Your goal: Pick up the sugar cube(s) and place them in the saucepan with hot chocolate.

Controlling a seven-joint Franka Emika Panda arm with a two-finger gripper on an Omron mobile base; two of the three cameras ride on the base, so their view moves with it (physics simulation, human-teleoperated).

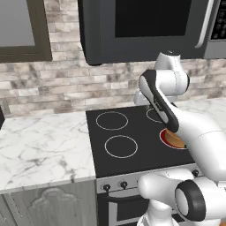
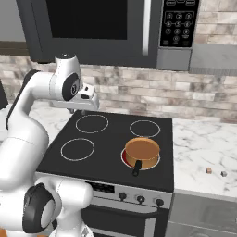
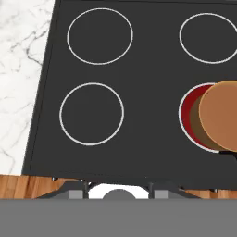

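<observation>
The saucepan (image 2: 142, 152) stood on the lit front burner, lower centre-right of the right base view. Two sugar cubes (image 2: 208, 170) lay on the marble counter (image 2: 203, 143) at lower right, well apart from the saucepan, not yet picked up. The gripper (image 2: 82, 110) hovered over the stovetop (image 2: 111, 143) at upper left, holding nothing; its jaw spacing could not be told. Every pick and placement remained.
</observation>
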